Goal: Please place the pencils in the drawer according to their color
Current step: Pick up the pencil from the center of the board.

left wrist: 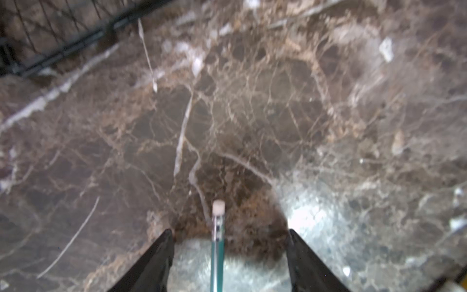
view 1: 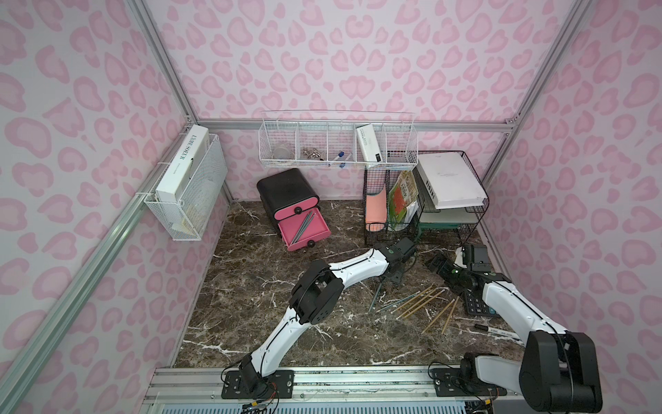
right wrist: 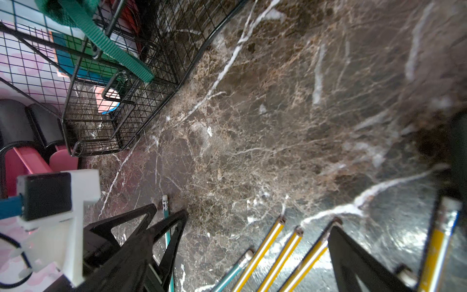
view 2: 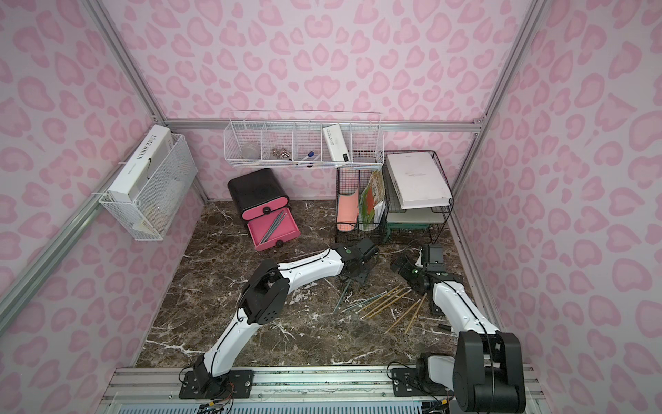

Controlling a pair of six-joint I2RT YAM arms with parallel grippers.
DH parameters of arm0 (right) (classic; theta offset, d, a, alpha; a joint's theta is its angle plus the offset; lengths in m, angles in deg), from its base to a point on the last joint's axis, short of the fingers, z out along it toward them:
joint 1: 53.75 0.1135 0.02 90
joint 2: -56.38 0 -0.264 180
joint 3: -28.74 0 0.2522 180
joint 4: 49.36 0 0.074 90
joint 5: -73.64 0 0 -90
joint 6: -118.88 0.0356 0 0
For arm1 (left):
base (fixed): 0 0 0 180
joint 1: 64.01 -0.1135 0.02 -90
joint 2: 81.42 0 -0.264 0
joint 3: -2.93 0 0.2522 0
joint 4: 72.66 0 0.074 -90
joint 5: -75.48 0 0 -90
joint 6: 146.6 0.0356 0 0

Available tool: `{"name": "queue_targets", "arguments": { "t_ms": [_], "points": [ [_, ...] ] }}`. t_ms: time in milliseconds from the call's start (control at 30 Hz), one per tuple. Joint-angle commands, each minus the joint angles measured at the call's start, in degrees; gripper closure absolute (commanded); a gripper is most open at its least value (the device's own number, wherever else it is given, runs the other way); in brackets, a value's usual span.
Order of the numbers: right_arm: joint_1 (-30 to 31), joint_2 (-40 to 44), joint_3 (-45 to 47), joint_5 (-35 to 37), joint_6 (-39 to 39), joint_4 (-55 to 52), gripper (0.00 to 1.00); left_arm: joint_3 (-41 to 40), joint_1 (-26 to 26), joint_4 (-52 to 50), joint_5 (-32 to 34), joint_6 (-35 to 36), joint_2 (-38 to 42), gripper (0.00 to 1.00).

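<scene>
So, the black cabinet [view 1: 286, 190] is seen left of centre in both top views, with one pink drawer [view 1: 304, 234] pulled out and dark grey pencils [view 1: 303, 226] laid inside (the drawer above [view 1: 292, 212] is shut). Yellow pencils [view 1: 419, 303] are scattered on the marble table [view 1: 250, 286] at lower right. The left gripper [left wrist: 230, 231] is spread around a teal pencil [left wrist: 217, 252], with gaps on both sides. The right gripper [view 1: 435, 264] is spread wide, nothing held.

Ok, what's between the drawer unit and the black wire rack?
Nothing: bare tabletop between drawer unit and wire rack, in both top views.
</scene>
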Motion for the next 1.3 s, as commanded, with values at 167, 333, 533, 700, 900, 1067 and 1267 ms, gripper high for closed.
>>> {"name": "queue_targets", "arguments": {
  "t_ms": [167, 333, 533, 700, 900, 1067, 1267],
  "points": [
    [-0.03, 0.16, -0.03, -0.49, -0.65, -0.26, 0.0, 1.02, -0.1, -2.62, 3.61, 3.49, -3.03, 0.46],
    [-0.03, 0.14, -0.1, -0.8, -0.47, -0.09, 0.0, 0.66, -0.01, -4.57, 3.73, 3.36, -3.04, 0.5],
    [-0.02, 0.07, -0.19, -1.04, -0.39, 0.22, 0.0, -3.6, -0.01, -4.67, 4.31, 2.9, -0.7, 0.48],
    [-0.04, -0.1, -0.03, -1.39, -0.11, 0.7, 0.0, -7.31, -0.05, -3.72, 4.45, 3.07, 1.0, 0.49],
    [-0.09, 0.07, 0.06, -1.46, 0.13, 0.79, 0.0, -6.79, -0.04, -3.95, 3.33, 3.56, -0.21, 0.57],
    [-0.04, 0.25, -0.32, -1.3, -0.05, 0.46, 0.0, -5.91, -0.07, -4.38, 2.78, 3.86, -1.25, 0.71],
    [-0.01, -0.06, -0.65, -1.41, -0.22, 0.39, 0.0, -6.45, -0.03, -4.65, 2.52, 3.18, -1.36, 0.77]
  ]
}}
